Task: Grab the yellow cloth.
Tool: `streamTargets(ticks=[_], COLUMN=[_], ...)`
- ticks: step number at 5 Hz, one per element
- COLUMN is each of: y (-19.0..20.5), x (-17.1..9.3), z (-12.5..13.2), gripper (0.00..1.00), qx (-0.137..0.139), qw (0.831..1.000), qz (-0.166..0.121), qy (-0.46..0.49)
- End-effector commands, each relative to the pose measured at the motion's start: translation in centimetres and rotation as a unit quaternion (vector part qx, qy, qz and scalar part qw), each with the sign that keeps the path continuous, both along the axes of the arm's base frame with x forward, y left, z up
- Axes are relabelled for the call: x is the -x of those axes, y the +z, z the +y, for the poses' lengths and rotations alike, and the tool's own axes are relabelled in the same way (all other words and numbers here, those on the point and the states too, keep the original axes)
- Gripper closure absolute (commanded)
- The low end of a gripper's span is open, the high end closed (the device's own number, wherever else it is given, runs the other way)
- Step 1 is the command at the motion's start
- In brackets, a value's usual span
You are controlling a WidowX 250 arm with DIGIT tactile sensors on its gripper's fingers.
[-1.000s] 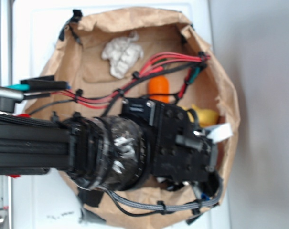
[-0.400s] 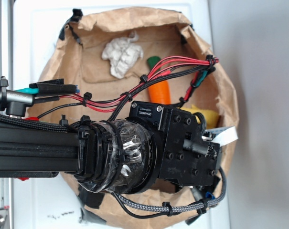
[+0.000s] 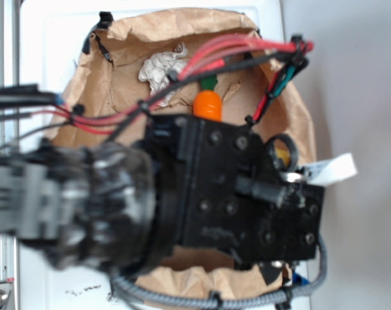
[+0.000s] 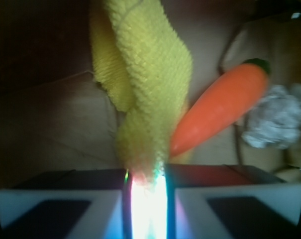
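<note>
- Pinching the yellow cloth (image 4: 150, 94) between its two pale fingers (image 4: 65, 199), the gripper (image 4: 146, 191) has the fabric's narrow end squeezed tight, the rest trailing away in a twisted fold.
- Toy carrot (image 4: 222, 107) lies just beside the cloth, touching it.
- Crumpled whitish wad (image 4: 277, 119) sits near the carrot's green tip.
- Brown paper bag (image 3: 127, 39) holds it all.

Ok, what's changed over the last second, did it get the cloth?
The arm has risen toward the exterior camera, looming larger and blurrier. The gripper is now shut on the yellow cloth, which hangs from it. The carrot, the paper wad and the brown bag stayed put.
</note>
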State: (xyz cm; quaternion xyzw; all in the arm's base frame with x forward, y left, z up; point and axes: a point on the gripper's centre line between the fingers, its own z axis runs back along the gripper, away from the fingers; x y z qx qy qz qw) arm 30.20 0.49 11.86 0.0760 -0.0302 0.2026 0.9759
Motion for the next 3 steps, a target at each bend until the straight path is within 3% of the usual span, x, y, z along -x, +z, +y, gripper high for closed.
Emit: streamTargets(ticks=[1, 2, 3], y=[7.1, 8.6, 9.0], x=[2.4, 3.9, 4.4], z=[4.4, 6.5, 6.4], gripper=[1.0, 1.0, 1.0], qx=[0.034, 0.098, 0.083], qw=[0.997, 0.989, 0.991], qz=[-0.067, -0.11, -0.1], qy=[0.019, 0.011, -0.002])
